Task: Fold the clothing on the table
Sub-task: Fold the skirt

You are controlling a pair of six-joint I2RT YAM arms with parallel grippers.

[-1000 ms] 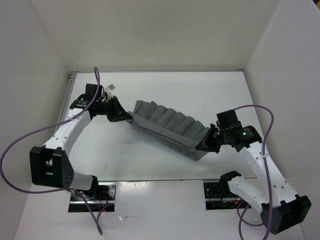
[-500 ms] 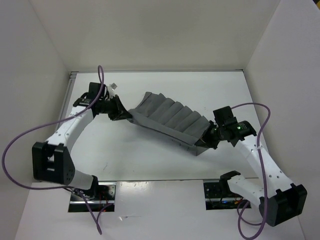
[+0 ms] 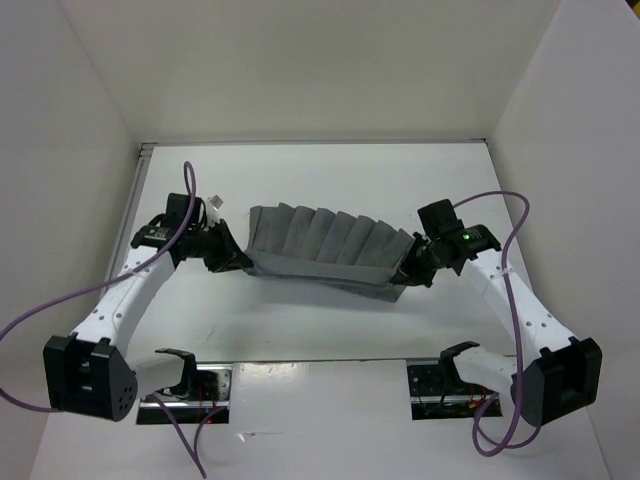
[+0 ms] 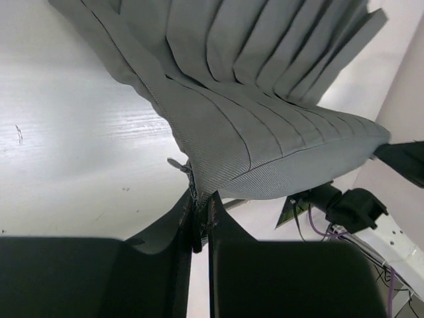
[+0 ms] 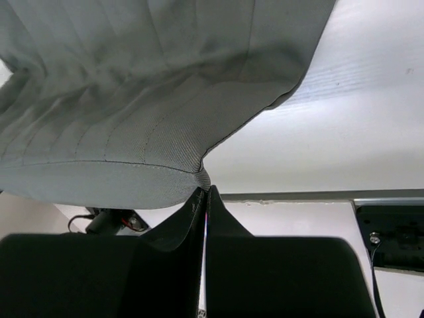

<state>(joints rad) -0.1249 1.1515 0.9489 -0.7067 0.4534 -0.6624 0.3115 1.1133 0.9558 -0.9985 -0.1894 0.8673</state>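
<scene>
Seen from overhead, the clothing (image 3: 325, 245), a dark grey pleated garment, stretches as a wide band across the middle of the frame over the white table (image 3: 330, 175). Its pleats run toward the top of the frame, and its lower edge is pulled into a nearly straight line, dipping slightly toward the right.

The left gripper (image 3: 240, 258), at centre left, is clenched on the garment's lower left corner. The left wrist view shows both dark fingers pinched together on a thin fold of cloth, with the fabric fanning out above them.

The right gripper (image 3: 405, 275), at centre right, is clamped on the lower right corner. Its wrist view shows the fingers pressed tight on the hem, the cloth spreading toward the upper left of that frame.

The held edge is raised off the table. Whether the far edge rests on the surface cannot be told.

Purple cables (image 3: 525, 255) loop from both white arms, and white walls (image 3: 300, 70) enclose the table.
</scene>
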